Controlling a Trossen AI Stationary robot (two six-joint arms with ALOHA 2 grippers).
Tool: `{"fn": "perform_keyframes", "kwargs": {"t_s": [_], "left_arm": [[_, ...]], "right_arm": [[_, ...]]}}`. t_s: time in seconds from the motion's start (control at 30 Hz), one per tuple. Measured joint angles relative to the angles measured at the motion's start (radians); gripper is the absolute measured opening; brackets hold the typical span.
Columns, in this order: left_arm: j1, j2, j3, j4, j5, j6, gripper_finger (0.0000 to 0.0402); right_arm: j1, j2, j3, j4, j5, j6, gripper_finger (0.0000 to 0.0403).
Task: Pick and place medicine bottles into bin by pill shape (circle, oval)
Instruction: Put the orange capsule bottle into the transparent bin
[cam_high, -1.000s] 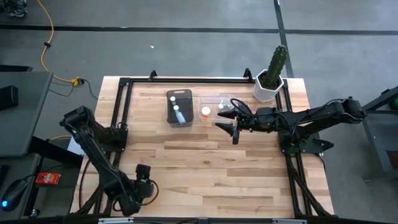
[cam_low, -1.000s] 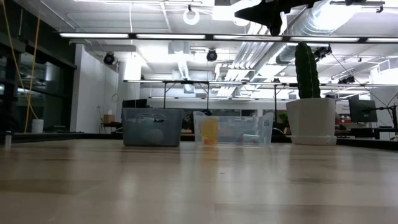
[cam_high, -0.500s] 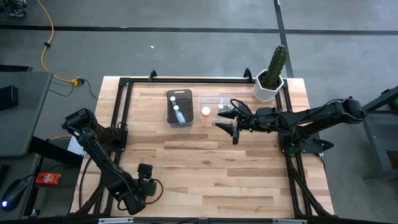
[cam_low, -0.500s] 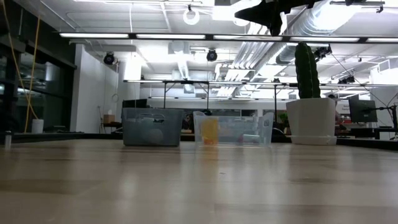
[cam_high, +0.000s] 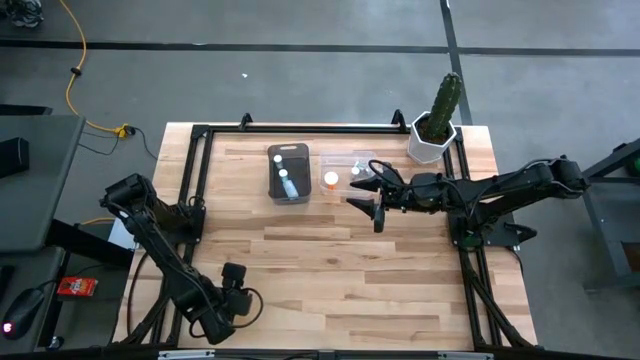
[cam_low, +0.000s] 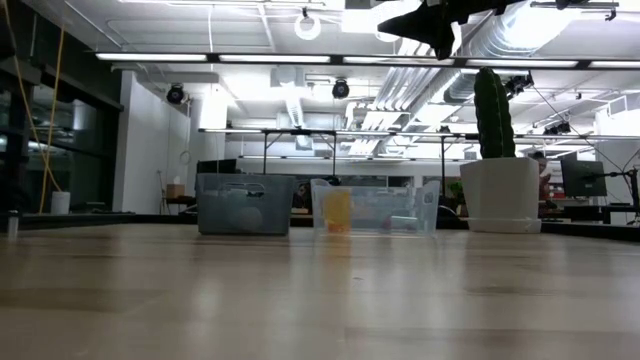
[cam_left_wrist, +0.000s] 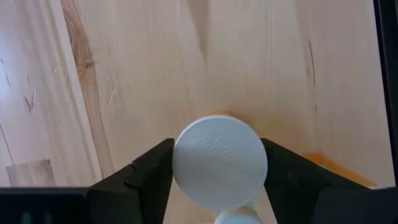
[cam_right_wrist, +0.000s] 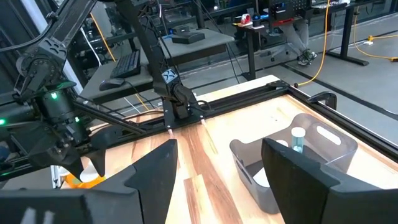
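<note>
My left gripper (cam_high: 236, 302) is low near the table's front left and shut on a small medicine bottle, whose round white cap (cam_left_wrist: 219, 163) fills the gap between the fingers; a sliver of orange body shows behind it. My right gripper (cam_high: 375, 203) hangs open and empty high above the table, by the near side of the clear bin (cam_high: 352, 172). The clear bin holds an orange bottle (cam_high: 331, 180) and another white-capped one. The grey bin (cam_high: 288, 172) holds clear-bluish bottles (cam_high: 288, 183). My left gripper pinches the bottle at its white cap (cam_left_wrist: 186, 163) between its two fingers (cam_left_wrist: 149, 177), one on each side. The fingers point down from above, so the cap's top faces the wrist camera. Whether the bottle's base rests on the table is hidden by the cap.
A white pot with a green cactus (cam_high: 434, 130) stands at the far right corner, beside the clear bin. A black frame rail (cam_high: 300, 128) runs along the table's far and side edges. Bare wood lies between the two arms (cam_high: 330, 260).
My left gripper has shifted a little toward the table's near edge and right; my right arm has kept still.
</note>
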Motion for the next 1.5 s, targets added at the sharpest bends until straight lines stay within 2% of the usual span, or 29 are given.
{"fn": "perform_keyframes", "kwargs": {"t_s": [0.2, 0.33, 0.5, 0.67, 0.77, 0.83, 1.0, 1.17, 1.33, 1.5], "left_arm": [[0.034, -0.025, 0.000, -0.009, 0.020, 0.046, 0.0195], [0.092, -0.132, 0.000, -0.053, -0.003, 0.119, 0.0195], [0.230, -0.357, 0.000, -0.086, -0.199, 0.223, 0.0195], [0.426, -0.564, 0.000, 0.003, -0.410, 0.323, 0.0195], [0.542, -0.654, -0.005, 0.124, -0.445, 0.390, 0.0194], [0.604, -0.709, -0.048, 0.278, -0.432, 0.448, 0.0194], [0.709, -0.806, -0.274, 0.767, -0.256, 0.536, 0.0197], [0.767, -0.802, -0.488, 1.148, -0.177, 0.467, 0.0199], [0.779, -0.753, -0.577, 1.323, -0.176, 0.408, 0.0199], [0.779, -0.734, -0.581, 1.341, -0.173, 0.408, 0.0200]], "right_arm": [[0.000, 0.000, 0.000, -0.002, 0.000, 0.000, 0.0226], [0.000, 0.000, 0.000, -0.003, 0.000, 0.000, 0.0226], [0.000, 0.000, 0.000, -0.004, -0.004, 0.000, 0.0226], [0.000, 0.000, 0.000, -0.003, -0.062, 0.020, 0.0226], [0.000, 0.000, 0.000, -0.001, -0.078, 0.020, 0.0226], [0.000, 0.000, 0.000, 0.012, -0.080, 0.019, 0.0226], [0.000, 0.000, 0.000, 0.049, -0.097, 0.019, 0.0226], [0.000, 0.000, 0.000, 0.057, -0.131, 0.016, 0.0226], [0.000, 0.000, 0.000, 0.061, -0.131, 0.016, 0.0226], [0.000, 0.000, 0.000, 0.061, -0.131, 0.016, 0.0226]]}}
